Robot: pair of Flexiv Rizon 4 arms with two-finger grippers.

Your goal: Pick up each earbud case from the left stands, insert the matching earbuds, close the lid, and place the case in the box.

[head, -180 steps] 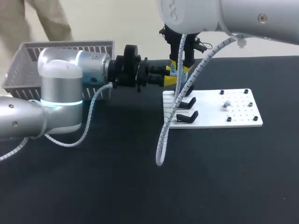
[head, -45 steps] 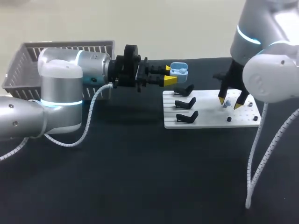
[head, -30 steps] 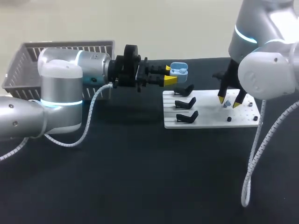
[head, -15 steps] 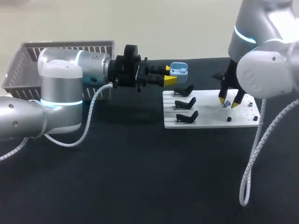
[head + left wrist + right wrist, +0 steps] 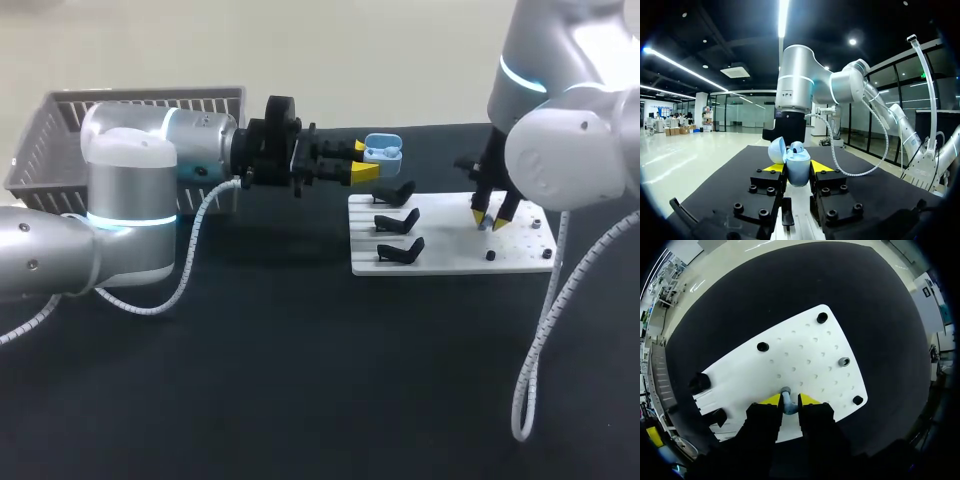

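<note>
From above, the right end effector has sunk onto the board toward the counter's far right corner. The left end effector keeps the open case aloft. Left wrist: the case is clamped. Right wrist: the fingers pinch the earbud, likely ready to lift.

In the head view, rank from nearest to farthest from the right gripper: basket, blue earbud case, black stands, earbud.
1. earbud, between right gripper's fingertips
2. black stands, board's left side
3. blue earbud case, in left gripper
4. basket, far left
</note>
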